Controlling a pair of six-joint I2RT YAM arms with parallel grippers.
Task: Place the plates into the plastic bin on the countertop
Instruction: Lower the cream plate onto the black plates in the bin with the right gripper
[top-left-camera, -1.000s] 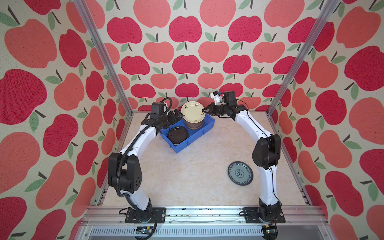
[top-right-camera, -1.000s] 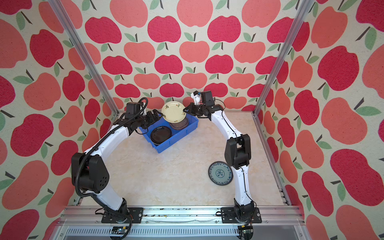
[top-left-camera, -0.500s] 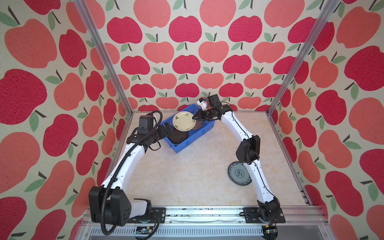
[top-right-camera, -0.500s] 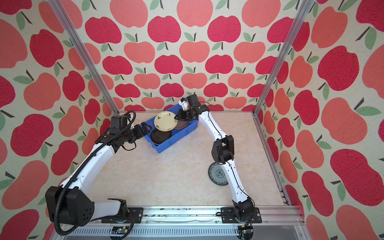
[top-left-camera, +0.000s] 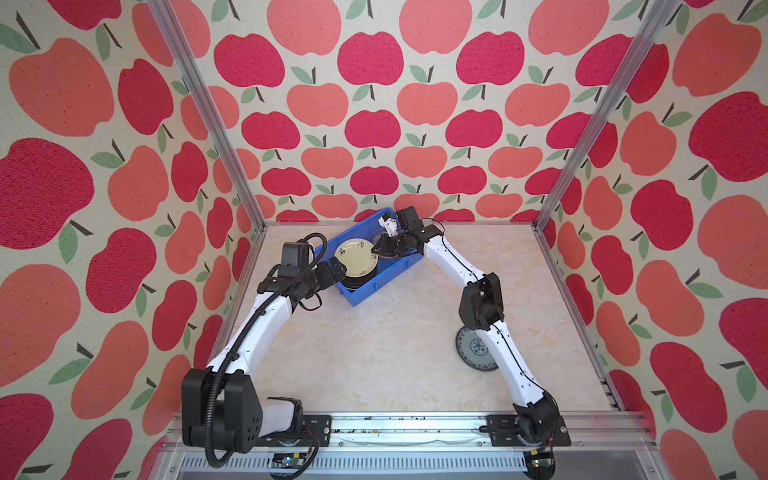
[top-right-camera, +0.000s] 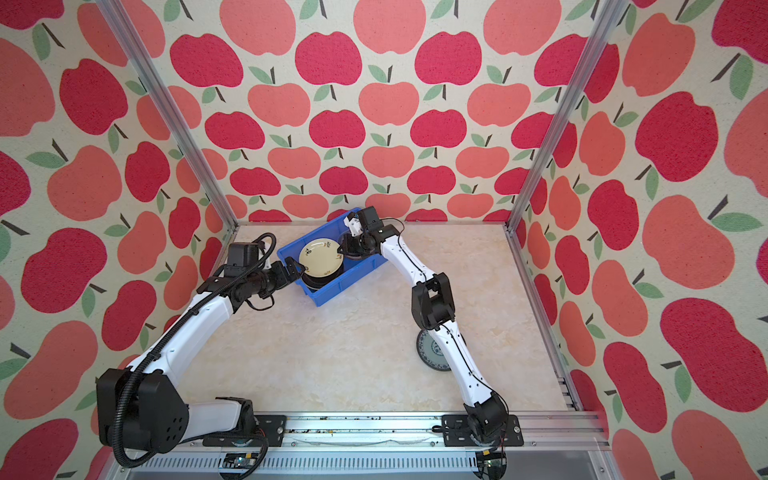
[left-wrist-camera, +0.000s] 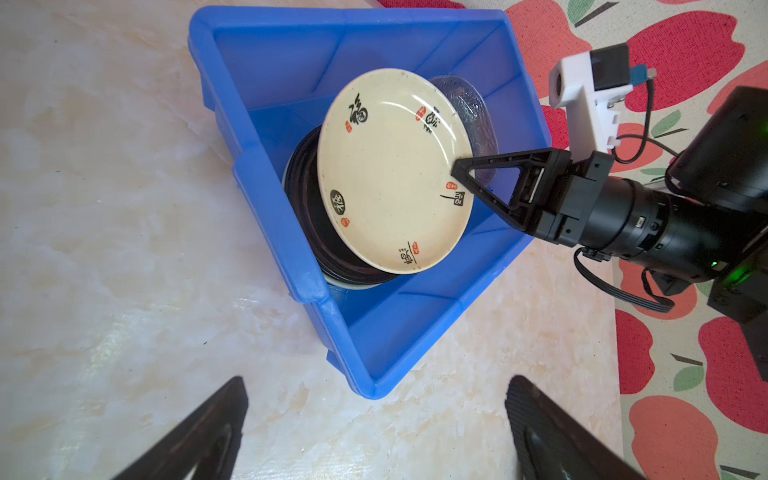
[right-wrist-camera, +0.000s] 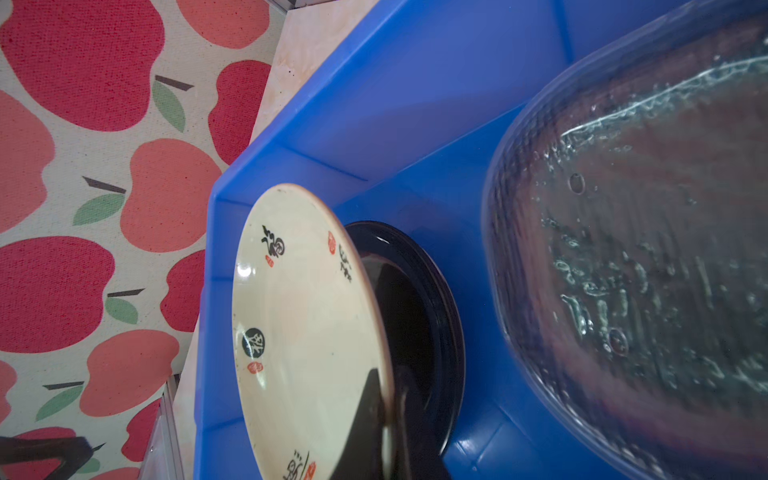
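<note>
Over the blue bin (left-wrist-camera: 270, 174), the right fingers (left-wrist-camera: 507, 157) are clamped on the rim of one cream plate (left-wrist-camera: 390, 174) and carry it tilted, its far edge lower than the gripped edge. The plate bears black characters and small red seals around its border. It hangs above the half of the bin that lies nearer the left arm, clear of the walls.

Directly under it, inside the bin, lies a stack of black plates (left-wrist-camera: 307, 216). At least two dark rims show in the right wrist view (right-wrist-camera: 419, 299), and a pale rim peeks out beneath them; how many plates the stack holds I cannot tell. In the bin's other half, beside the black stack, sit clear textured glass plates (right-wrist-camera: 644, 249). They are stacked, and their number cannot be counted either.

Just outside the bin's near corner, the left fingers (left-wrist-camera: 540, 424) stand spread wide with nothing between them, above the bare worktop (top-left-camera: 374, 353). In both top views they sit close to the bin's wall (top-left-camera: 337, 266) (top-right-camera: 297, 272).

Well apart from the bin, toward the front rail, one blue-and-white plate (top-left-camera: 473, 349) lies flat on the worktop, partly covered by the right arm (top-left-camera: 505, 357). So one plate is in the air, one lies outside the bin, and two stacks are inside. The bin itself rests askew on the worktop, close to the back wall.
</note>
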